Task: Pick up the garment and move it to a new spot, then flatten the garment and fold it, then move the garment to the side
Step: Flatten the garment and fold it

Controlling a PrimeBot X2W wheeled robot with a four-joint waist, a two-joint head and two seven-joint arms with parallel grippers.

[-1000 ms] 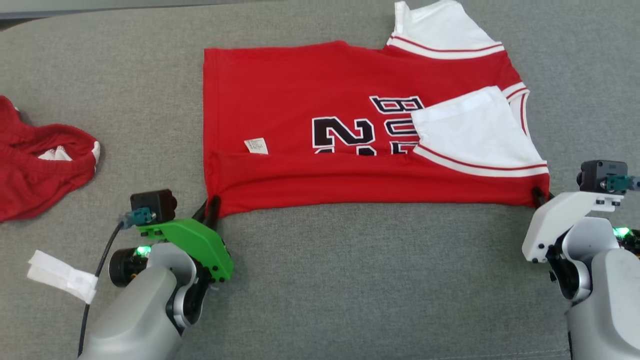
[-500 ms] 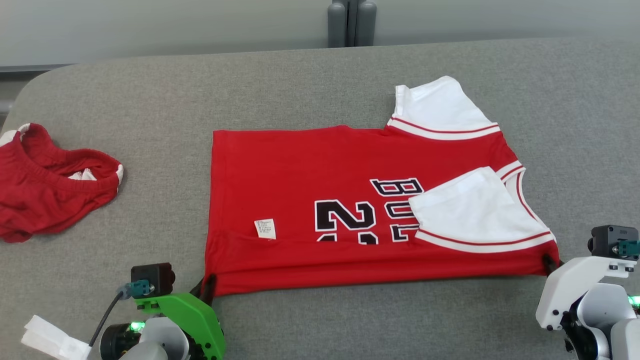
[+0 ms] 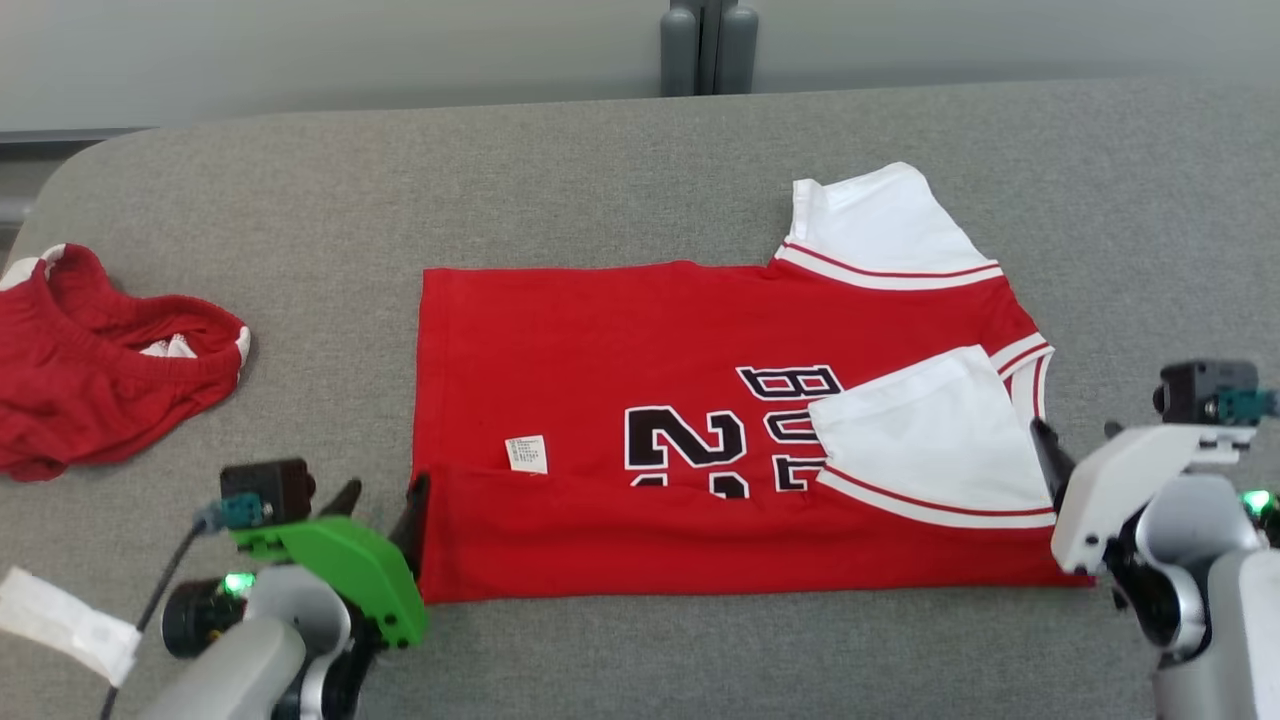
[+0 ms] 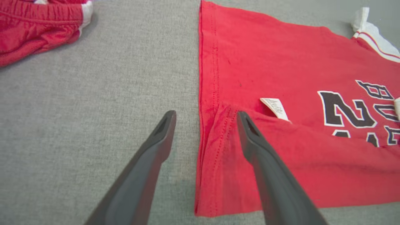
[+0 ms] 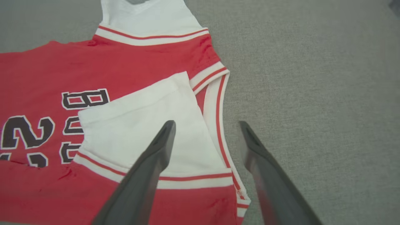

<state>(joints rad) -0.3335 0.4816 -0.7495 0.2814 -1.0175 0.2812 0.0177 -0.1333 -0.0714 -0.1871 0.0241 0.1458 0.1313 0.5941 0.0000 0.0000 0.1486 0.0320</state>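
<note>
Crumpled red shorts [image 3: 100,370] at 9 o'clock from jersey [image 3: 600,350], well apart; white paper strip [image 3: 60,625] at 8 o'clock. Jersey flat on worktop [image 3: 600,170] centre, near edge folded over number, white sleeve folded inward. Spread, gripping nothing: left fingers [image 4: 150,162] straddle hem corner, right fingers [image 5: 147,168] over sleeve. Bare room at 12, 3, 6 o'clock.

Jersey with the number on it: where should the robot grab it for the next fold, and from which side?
Probably at the far edge of the jersey, by its left corner and the far sleeve end, reaching over from the robot's side. The near edge is already folded over. The open left tool and right tool are still at the near side.
</note>
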